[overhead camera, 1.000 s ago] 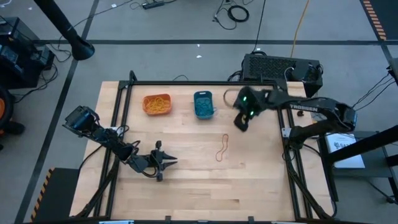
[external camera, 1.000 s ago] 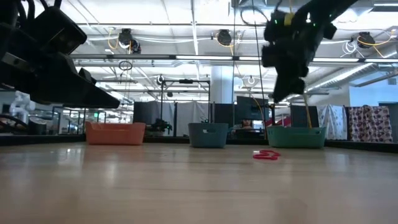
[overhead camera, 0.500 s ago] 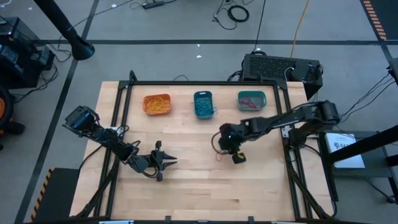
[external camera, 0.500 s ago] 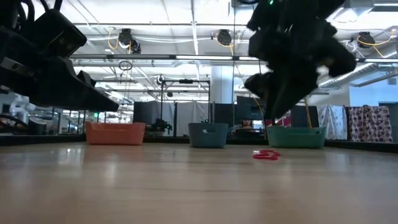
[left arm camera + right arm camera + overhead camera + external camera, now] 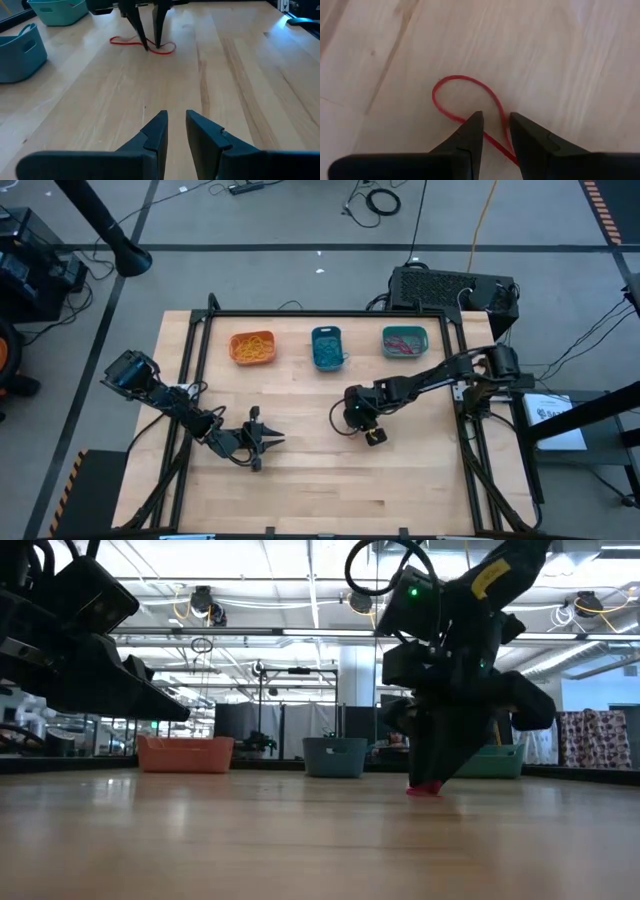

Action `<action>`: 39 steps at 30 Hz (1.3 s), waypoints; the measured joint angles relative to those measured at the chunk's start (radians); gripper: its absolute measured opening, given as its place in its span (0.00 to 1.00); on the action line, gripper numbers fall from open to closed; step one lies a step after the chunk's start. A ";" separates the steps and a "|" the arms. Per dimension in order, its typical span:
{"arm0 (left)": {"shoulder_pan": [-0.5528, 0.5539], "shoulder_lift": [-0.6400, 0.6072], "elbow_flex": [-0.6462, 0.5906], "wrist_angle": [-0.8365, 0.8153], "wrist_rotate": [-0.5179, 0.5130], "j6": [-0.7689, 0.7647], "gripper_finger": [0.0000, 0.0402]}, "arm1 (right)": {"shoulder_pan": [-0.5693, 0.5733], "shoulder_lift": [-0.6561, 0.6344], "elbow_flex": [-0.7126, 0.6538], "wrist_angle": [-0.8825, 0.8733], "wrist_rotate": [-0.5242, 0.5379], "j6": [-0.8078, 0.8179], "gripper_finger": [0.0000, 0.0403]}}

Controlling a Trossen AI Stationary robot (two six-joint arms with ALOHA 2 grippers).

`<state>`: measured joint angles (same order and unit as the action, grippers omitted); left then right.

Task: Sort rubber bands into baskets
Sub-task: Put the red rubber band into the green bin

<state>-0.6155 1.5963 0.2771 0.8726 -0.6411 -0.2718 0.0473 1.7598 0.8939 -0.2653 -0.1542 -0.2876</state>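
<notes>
A red rubber band lies flat on the wooden table, right of centre. My right gripper points down at it with its fingertips at the table top and a narrow gap between them. Two strands of the band run into that gap. The left wrist view shows the same gripper standing on the band. My left gripper is slightly open and empty, low over the near left of the table. At the far edge stand the orange basket, the blue basket and the teal basket, each with bands inside. My right gripper comes at the red band from above, pointing down. Its fingers stand on either side of the band's strands, near one end of the loop. The band lies flat on the table. I cannot tell whether the fingers touch it.
A black frame rail runs along the table's far edge behind the baskets. A black box with cables sits beyond the far right corner. Bare wood lies between the two grippers and toward the near edge.
My right gripper has come from beside the teal basket toward the table's near edge and left. It has gone down until its fingertips stand at the table over the red band. The band has stayed where it was.
</notes>
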 joint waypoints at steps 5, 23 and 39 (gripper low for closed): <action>0.000 0.000 0.000 0.000 0.000 -0.001 0.19 | 0.000 0.030 0.001 0.026 0.028 -0.012 0.23; 0.000 0.000 0.000 0.000 0.000 0.000 0.19 | -0.001 -0.041 -0.004 -0.044 0.122 -0.016 0.00; 0.000 0.000 0.000 0.000 -0.001 0.000 0.19 | -0.009 -0.518 -0.003 -0.429 0.922 0.089 0.00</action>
<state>-0.6151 1.5963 0.2775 0.8722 -0.6418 -0.2722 0.0384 1.2414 0.8909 -0.6942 0.7675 -0.1988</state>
